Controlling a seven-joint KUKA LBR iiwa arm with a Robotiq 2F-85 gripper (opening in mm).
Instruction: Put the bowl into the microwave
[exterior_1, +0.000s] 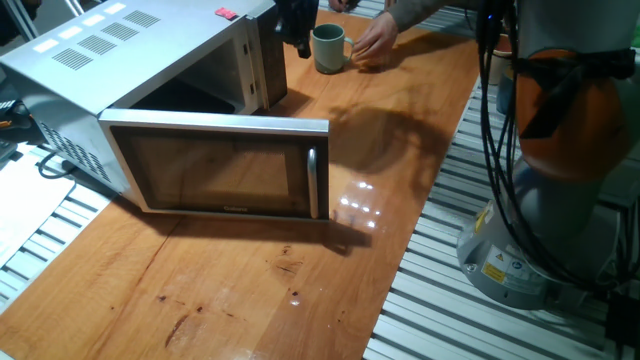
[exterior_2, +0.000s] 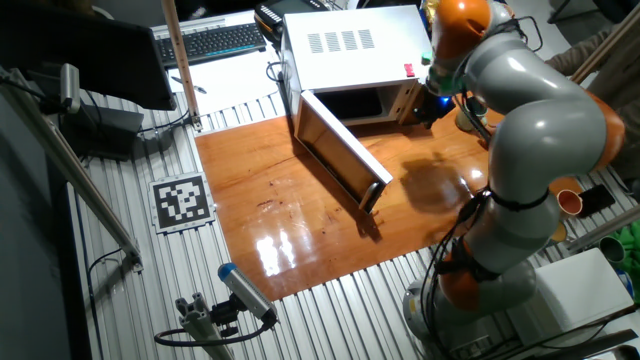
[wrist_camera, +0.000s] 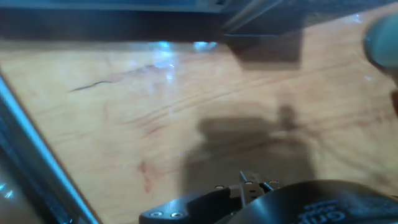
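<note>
The bowl (exterior_1: 328, 48), a small grey-green mug, stands upright on the wooden table at the far end, just right of the microwave (exterior_1: 120, 60). A person's hand (exterior_1: 375, 44) rests against its right side. The microwave door (exterior_1: 225, 165) hangs wide open, showing the dark cavity. My gripper (exterior_1: 297, 38) hovers just left of the bowl, near the microwave's front corner, apart from it. In the hand view the fingertips (wrist_camera: 254, 182) sit together with nothing between them, and the bowl (wrist_camera: 382, 37) is a blur at the top right. In the other fixed view my arm partly hides the bowl.
My arm's base (exterior_1: 545, 200) stands off the table's right edge with cables. An orange cup (exterior_2: 568, 202) sits beyond the table. A keyboard (exterior_2: 215, 42) and papers lie left of the microwave. A pink item (exterior_1: 226, 13) lies on the microwave top.
</note>
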